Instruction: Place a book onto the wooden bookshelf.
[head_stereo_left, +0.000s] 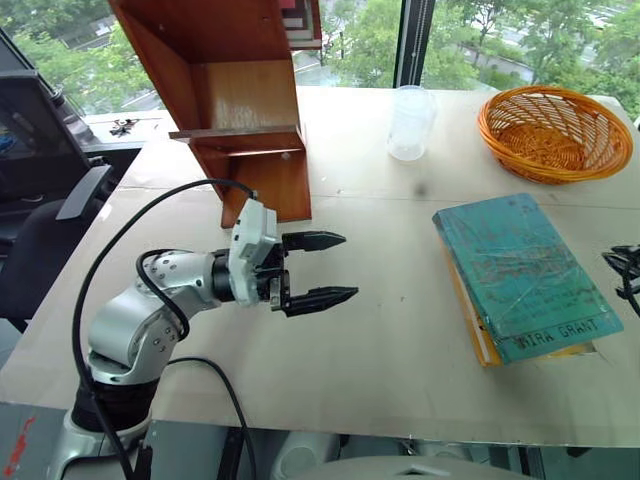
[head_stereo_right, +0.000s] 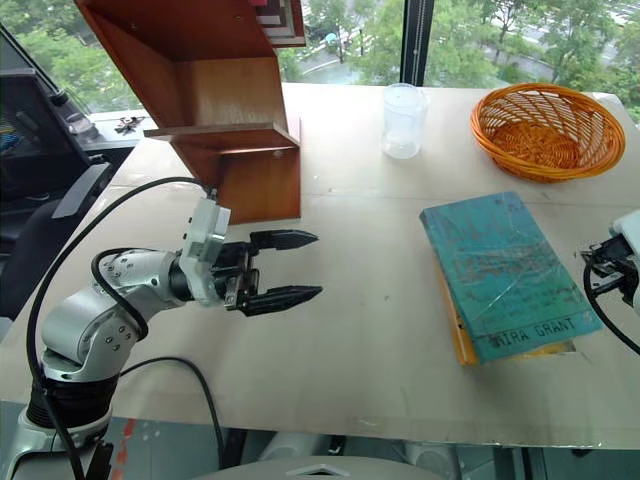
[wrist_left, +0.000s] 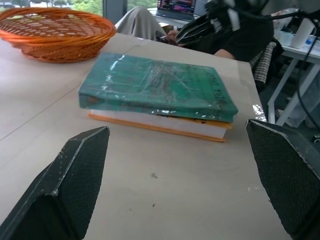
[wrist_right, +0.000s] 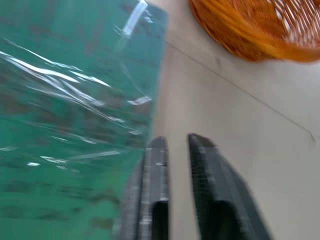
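Left eye view is showing the wooden bookshelf (head_stereo_left: 240, 110) standing at the far left of the pale bench (head_stereo_left: 380, 330), its slanted side panels leaning and one flat board jutting toward the camera. Just in front of it the left tool (head_stereo_left: 318, 270) is hovering above the bench with its two black fingers spread wide and gripping nothing, pointing level across the bench toward the right. Further right, at the far edge, a clear plastic cup (head_stereo_left: 411, 122) is standing upright, and beyond it an orange wicker basket (head_stereo_left: 555, 130) is sitting near the far right corner. The book (head_stereo_left: 522, 272), teal-green with a scratched cover, is lying flat on the right side of the bench, stacked on top of a yellow book (head_stereo_left: 470, 320) whose edge is peeking out along its left side and near end. Its long axis is running from far-left to near-right, slightly skewed to the bench edge, and the lettered end is facing the robot. Right wrist view is showing the right tool (wrist_right: 175, 150) with its fingers nearly closed, empty, sitting just beside the book's right edge, with the basket close ahead.
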